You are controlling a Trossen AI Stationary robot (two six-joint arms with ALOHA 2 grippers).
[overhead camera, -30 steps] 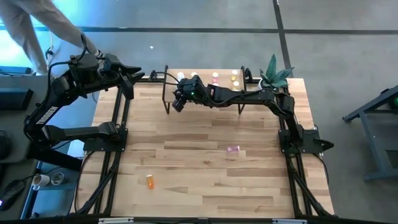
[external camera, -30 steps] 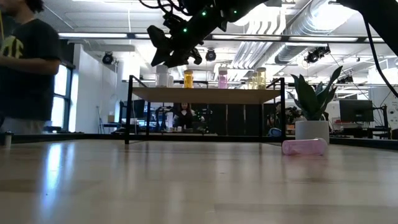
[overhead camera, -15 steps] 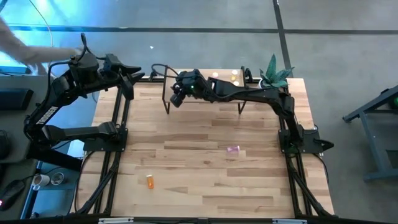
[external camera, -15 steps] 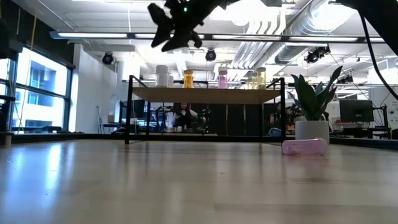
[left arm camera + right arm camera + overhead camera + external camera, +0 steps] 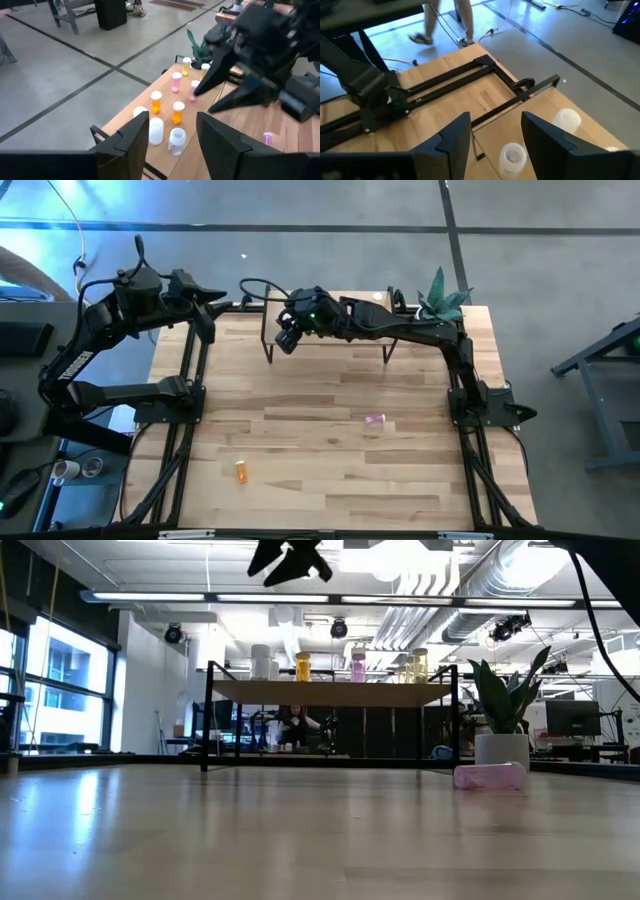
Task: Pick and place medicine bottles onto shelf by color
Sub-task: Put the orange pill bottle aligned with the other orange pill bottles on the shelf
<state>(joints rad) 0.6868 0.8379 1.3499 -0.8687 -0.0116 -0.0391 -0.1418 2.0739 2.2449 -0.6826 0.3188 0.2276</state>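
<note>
- Light wood plank tabletop [image 5: 320, 450] over a grey concrete floor; the low view looks into a bright open workshop with ceiling ducts.
- The low riser shelf with pale board and thin black legs [image 5: 330, 692] sits at the far edge, a potted green plant [image 5: 503, 705] beside it.
- Right gripper [image 5: 283, 340] hovers high over the shelf's left end, fingers apart, empty.
- Left gripper [image 5: 172, 132] waits off the table's far-left corner, fingers parted, nothing between them.
- A pink bottle [image 5: 374, 420] lies on its side mid-table; an orange bottle [image 5: 241, 471] lies near the front.
- The left wrist view alone sorts the shelf rows: clear [image 5: 176, 140], orange [image 5: 178, 112], pink [image 5: 176, 81], yellow [image 5: 186, 65].
</note>
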